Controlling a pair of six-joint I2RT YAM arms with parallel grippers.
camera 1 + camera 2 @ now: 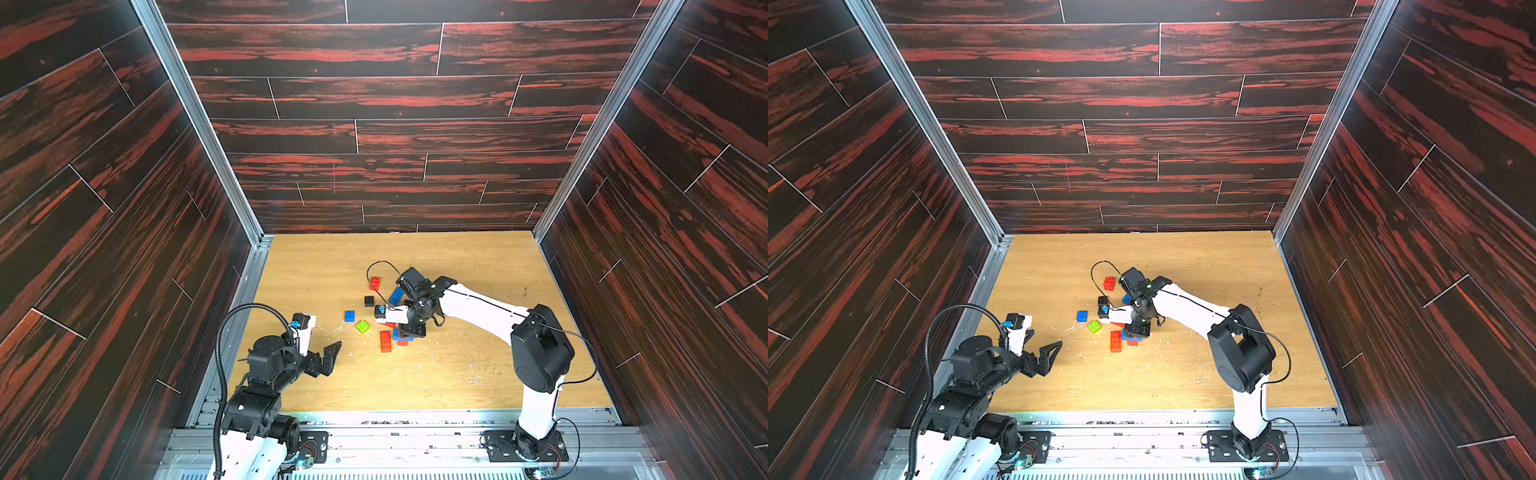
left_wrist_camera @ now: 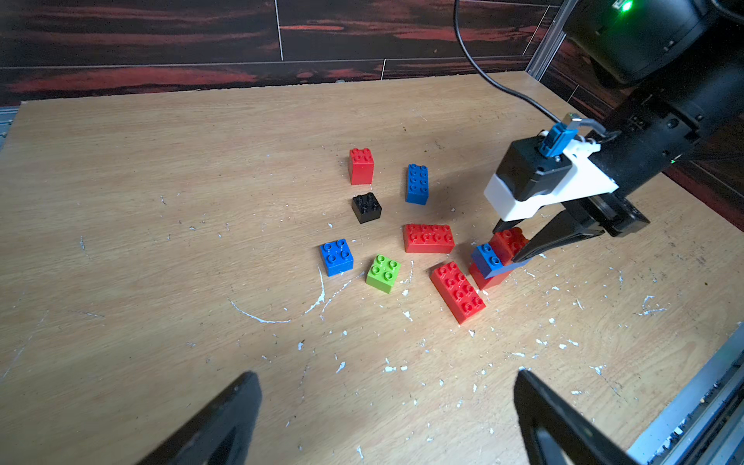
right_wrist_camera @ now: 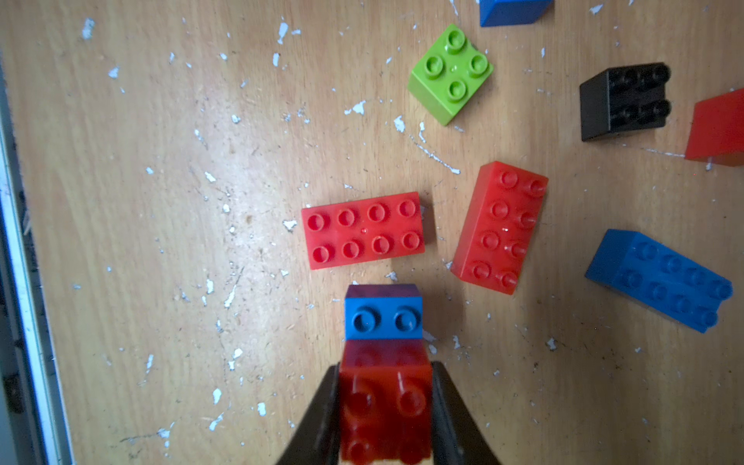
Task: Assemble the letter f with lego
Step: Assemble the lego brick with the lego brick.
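The right gripper (image 3: 386, 372) is clamped on a red square brick (image 3: 384, 406), seemingly seating it on the blue brick (image 3: 382, 320) that tops a bottom red brick (image 2: 487, 280), in the lower middle of both top views; this is likely one stroke of the f. A red oblong brick (image 3: 362, 229) and a second red oblong (image 3: 501, 227) lie just beside the stack, close enough to be nudged. The lime green brick (image 3: 451, 72) and black brick (image 3: 624, 100) sit farther off on the table (image 1: 478, 270). The left gripper (image 1: 331, 356) hangs wide open at lower left, holding nothing

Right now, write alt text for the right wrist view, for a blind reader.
The right gripper holds a red brick stacked on a blue brick. On the wooden table lie two oblong red bricks, a lime green brick, a black brick and an oblong blue brick.
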